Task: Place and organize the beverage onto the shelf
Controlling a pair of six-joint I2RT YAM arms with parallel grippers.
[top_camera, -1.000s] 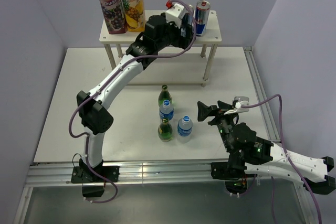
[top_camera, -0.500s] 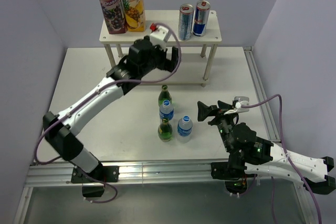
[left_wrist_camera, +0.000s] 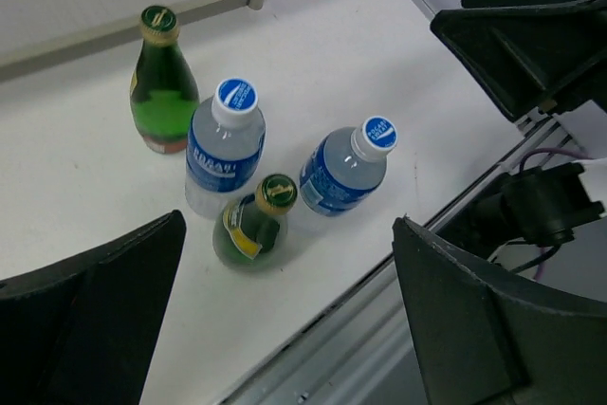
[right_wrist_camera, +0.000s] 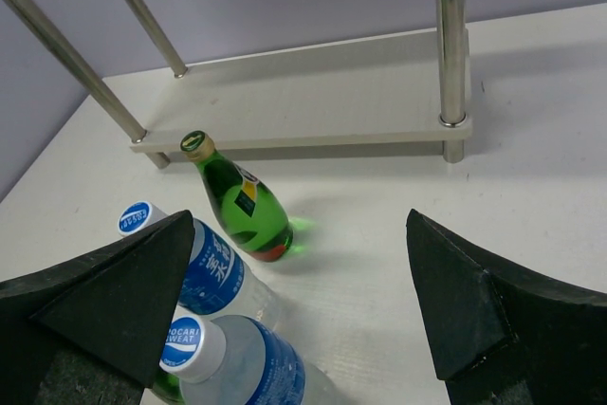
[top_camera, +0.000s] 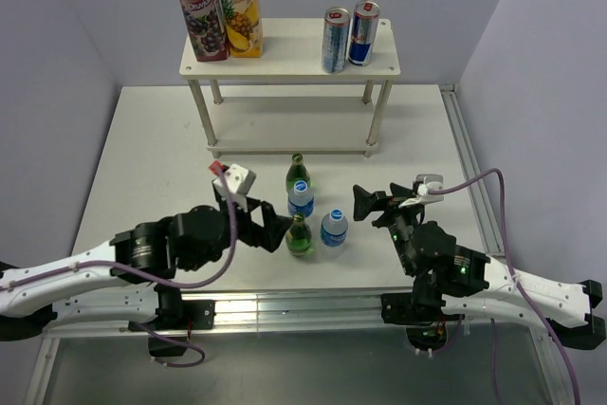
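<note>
The white two-tier shelf (top_camera: 289, 45) stands at the back. Its top board holds two juice cartons (top_camera: 201, 7) at the left and two cans (top_camera: 335, 40) at the right. Two green glass bottles (top_camera: 298, 170) and two blue-label water bottles (top_camera: 333, 230) stand upright in a cluster on the table. My left gripper (top_camera: 270, 230) is open and empty, high over the table, just left of the near green bottle (left_wrist_camera: 254, 230). My right gripper (top_camera: 365, 201) is open and empty, right of the cluster. It faces the far green bottle (right_wrist_camera: 242, 206) and the shelf's lower board (right_wrist_camera: 313, 101).
The table's metal front rail (top_camera: 285, 305) runs in front of the bottles. The shelf's thin posts (right_wrist_camera: 450, 45) stand on the lower board's corners. Purple walls close in the left, back and right.
My left arm has drawn back from the shelf top, leaving a second can beside the first, and swung toward the front, high over the table next to the bottles. The right arm has barely moved.
</note>
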